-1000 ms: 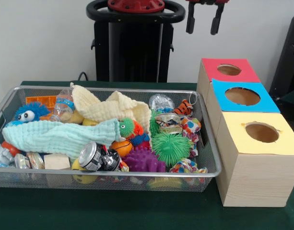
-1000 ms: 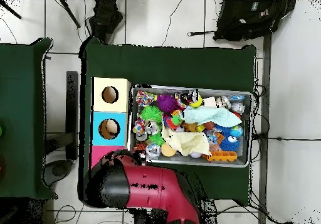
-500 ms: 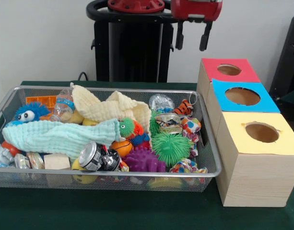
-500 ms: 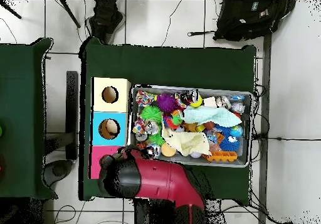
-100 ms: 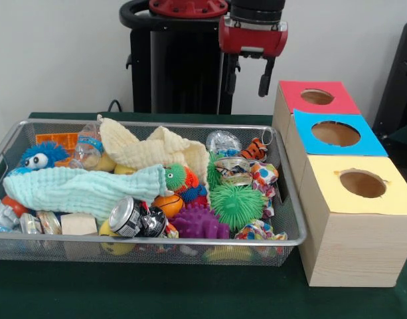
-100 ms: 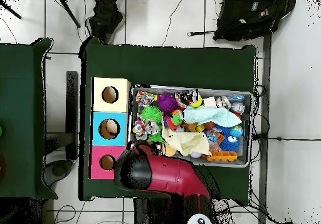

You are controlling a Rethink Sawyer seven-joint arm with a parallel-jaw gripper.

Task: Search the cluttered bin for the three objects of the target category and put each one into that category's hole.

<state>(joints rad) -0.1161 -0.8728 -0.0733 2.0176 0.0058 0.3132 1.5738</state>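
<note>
1. You're looking at a dark green table (image 5: 190,292) against a pale wall; the overhead view shows tiled floor around it.
2. The gripper (image 5: 248,70) hangs from the red and black arm (image 6: 164,177), above the wire bin's far edge, w/ its two black fingers (image 5: 263,75) apart and nothing between them.
3. Below it sits the wire bin (image 5: 157,248), packed w/ clutter, touching nothing of the gripper.
4. In the bin's right part: a green spiky ball (image 5: 237,204), a purple spiky ball (image 5: 198,223) just beside it, an orange mini basketball (image 5: 168,203).
5. Centre and left: a cream cloth (image 5: 153,152) and a mint cloth (image 5: 80,189) draped over other items; a crushed can (image 5: 128,216) at the front; a blue fuzzy toy w/ eyes (image 5: 40,156) at far left.
6. Right of the bin stand three wooden boxes, each w/ a round hole: red box (image 5: 316,97), blue box (image 5: 334,133), yellow box (image 5: 357,186). You can't tell the target category from these views.
</note>
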